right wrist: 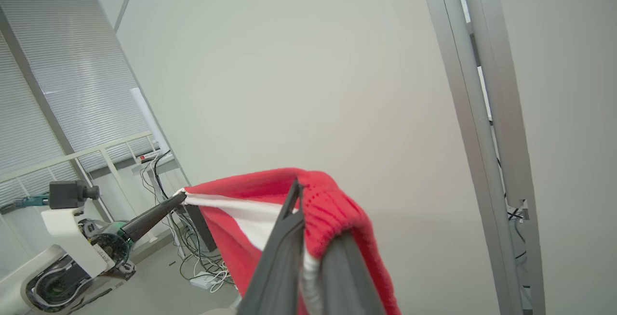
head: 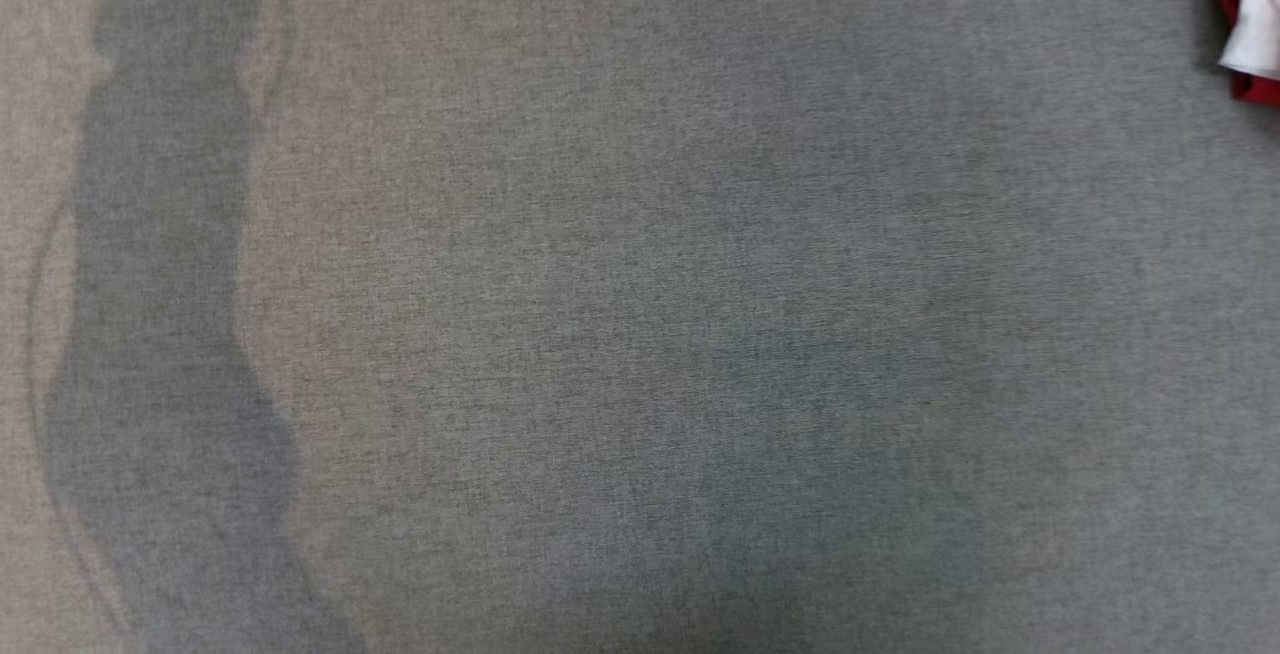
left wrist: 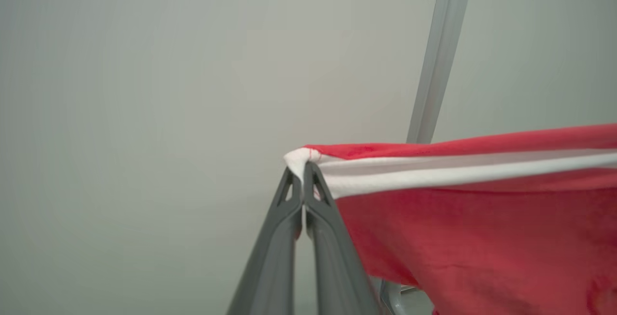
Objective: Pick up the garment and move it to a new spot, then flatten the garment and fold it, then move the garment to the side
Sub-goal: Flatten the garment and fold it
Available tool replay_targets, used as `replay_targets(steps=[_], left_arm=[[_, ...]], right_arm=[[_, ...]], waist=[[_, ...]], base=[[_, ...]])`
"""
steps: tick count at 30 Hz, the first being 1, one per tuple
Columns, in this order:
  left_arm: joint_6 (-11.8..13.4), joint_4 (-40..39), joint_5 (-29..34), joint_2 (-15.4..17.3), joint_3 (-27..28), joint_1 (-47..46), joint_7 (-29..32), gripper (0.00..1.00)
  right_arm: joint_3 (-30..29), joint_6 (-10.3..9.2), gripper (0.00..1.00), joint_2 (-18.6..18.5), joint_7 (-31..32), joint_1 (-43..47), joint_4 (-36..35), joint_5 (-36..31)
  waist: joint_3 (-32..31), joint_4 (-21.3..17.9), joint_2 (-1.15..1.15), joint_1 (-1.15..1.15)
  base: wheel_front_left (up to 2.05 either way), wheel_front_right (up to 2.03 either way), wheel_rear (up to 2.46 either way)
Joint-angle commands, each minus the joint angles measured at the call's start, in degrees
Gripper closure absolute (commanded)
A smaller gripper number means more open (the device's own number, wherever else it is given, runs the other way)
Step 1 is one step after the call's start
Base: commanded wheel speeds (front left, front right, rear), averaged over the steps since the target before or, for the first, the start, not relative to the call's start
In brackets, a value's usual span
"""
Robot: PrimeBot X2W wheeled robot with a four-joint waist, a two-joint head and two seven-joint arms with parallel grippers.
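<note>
Left gripper (left wrist: pixel 302 174): clenched, its two dark fingers (left wrist: pixel 272 262) pressed together at the tips and pinching a white-hemmed corner of the garment (left wrist: pixel 462 242). From that corner, in the left wrist view, the garment runs off to the right as a taut red sheet with a white band (left wrist: pixel 458 173) along its upper edge, the lower cloth hanging in soft folds. Behind it: a pale metal post (left wrist: pixel 438 59), upright and slightly leaning, against a plain light wall (left wrist: pixel 144 88). Right gripper (right wrist: pixel 313 230): clenched on the garment (right wrist: pixel 332 204) as well; red ribbed knit is draped over the finger ends and a strip of white cloth sits between the fingers (right wrist: pixel 279 262), one tip poking up through the fabric. In the right wrist view the garment stretches away to the left, held off any surface, to the left gripper (right wrist: pixel 179 198), which grips its far white corner. Surroundings in that view: a grey metal frame (right wrist: pixel 482 122) rising on the right, window blinds (right wrist: pixel 58 84) and a pale railing (right wrist: pixel 103 153) on the left, loose cables (right wrist: pixel 193 257) on the floor below. Head view: a grey cloth surface (head: pixel 640 294) across the picture, a long arm-shaped shadow (head: pixel 170 314) down its left side, and a small red and white part of the garment (head: pixel 1250 19) at the upper right edge.
</note>
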Motion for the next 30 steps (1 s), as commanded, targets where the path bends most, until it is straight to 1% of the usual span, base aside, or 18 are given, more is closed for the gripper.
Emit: replay_targets(steps=[1,3,5,7,9,10,12,15,18,20,22,27,30], left_arm=[[0.03,1.31,0.46,0.30,-0.03,-1.76,-1.39,1.00],[0.04,3.53,-0.16,-0.09,-0.60,-3.73,-3.96,1.00],[0.03,5.23,-1.43,-0.84,-1.52,-4.01,-5.72,1.00],[0.02,6.23,-2.85,-1.43,-3.86,-2.39,-5.61,1.00],[0.02,6.16,-4.18,-1.16,-6.71,-0.42,-5.65,1.00],[0.02,5.95,-6.31,-0.75,-8.53,2.08,-6.51,1.00],[0.02,5.48,-8.74,-0.49,-11.28,6.51,-5.44,1.00],[0.01,3.75,-12.22,1.68,-15.17,12.88,-3.03,1.00],[0.01,0.58,-17.24,4.36,-18.16,20.89,0.29,1.00],[0.01,-2.22,-19.72,7.06,-20.56,26.54,2.93,1.00],[0.01,-5.45,-22.07,9.94,-22.43,31.69,4.70,1.00],[0.19,-13.25,-26.26,15.38,-23.84,44.60,4.10,1.00],[1.81,-19.67,-28.99,18.96,-24.07,51.13,4.75,1.00]], right_arm=[[0.10,0.01,1.00,-0.19,-1.93,-1.30,0.48,0.28],[0.71,0.01,1.00,0.03,-5.83,-3.18,1.01,0.48],[2.30,0.00,1.00,0.81,-7.84,-2.79,1.63,2.10],[5.18,0.01,1.00,0.82,-6.60,-1.24,2.07,3.66],[8.56,0.01,1.00,-0.05,-5.39,0.27,2.38,4.75],[11.63,0.02,1.00,-0.68,-4.11,2.79,2.26,6.46],[14.62,0.01,1.00,-1.42,-3.09,6.14,1.43,8.45],[18.76,0.02,1.00,-3.12,-1.16,11.55,-0.01,11.58],[22.38,0.02,1.00,-4.60,0.65,16.94,-2.27,14.62],[24.39,0.01,1.00,-5.78,1.61,20.74,-3.72,16.60],[26.64,0.02,1.00,-7.23,2.30,23.99,-5.36,17.17],[31.20,0.02,1.00,-10.82,3.15,31.54,-9.01,18.72],[32.97,0.01,1.00,-13.29,2.60,35.63,-11.38,19.14]], waist=[[0.95,0.78,0.00,0.00],[1.24,1.11,0.00,0.00],[1.31,1.43,0.00,0.00],[1.24,1.84,0.00,0.00],[0.85,2.21,0.00,0.00],[0.13,2.63,0.00,0.00],[-1.04,2.75,0.00,0.00],[-3.67,2.66,0.00,0.00],[-7.34,2.06,0.00,0.00],[-10.02,1.59,0.00,0.00],[-12.71,1.13,0.00,0.00],[-19.43,0.18,0.00,0.00],[-22.86,-0.10,0.00,0.00]], base=[[0.00,0.00,0.00],[0.00,0.00,0.00],[0.00,0.00,0.00],[0.00,0.00,0.00],[0.00,0.00,0.00],[0.00,0.00,0.00],[0.00,0.00,0.00],[0.00,0.00,0.00],[0.00,0.00,0.00],[0.00,0.00,0.00],[0.00,0.00,0.00],[0.00,0.00,0.00],[0.00,0.00,0.00]])
